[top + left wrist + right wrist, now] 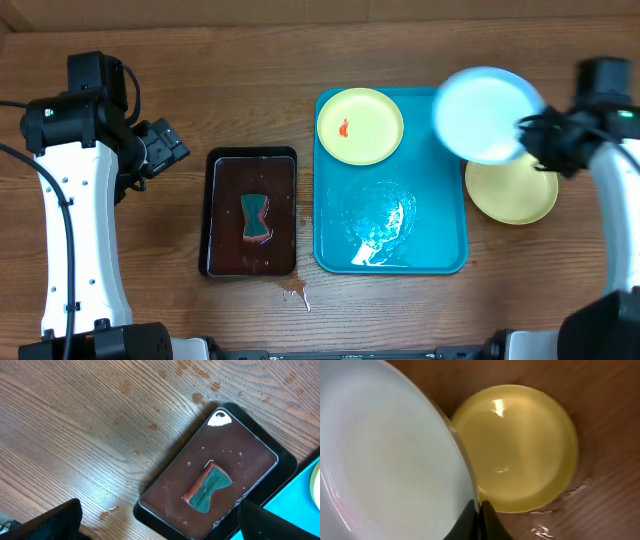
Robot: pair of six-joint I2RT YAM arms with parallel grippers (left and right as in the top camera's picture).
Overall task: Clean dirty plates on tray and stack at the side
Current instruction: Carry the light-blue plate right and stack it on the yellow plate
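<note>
Right of tray [445, 240], seemingly, right pincer [480, 510] pinches plate [487, 113].

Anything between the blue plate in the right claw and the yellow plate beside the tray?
Nothing visible. The right claw holds the blue plate by its rim; the yellow plate lies bare right of the tray.

Blue plate [485, 112] aloft; smeared ylw plate [360, 125] on tray [440, 255].
</note>
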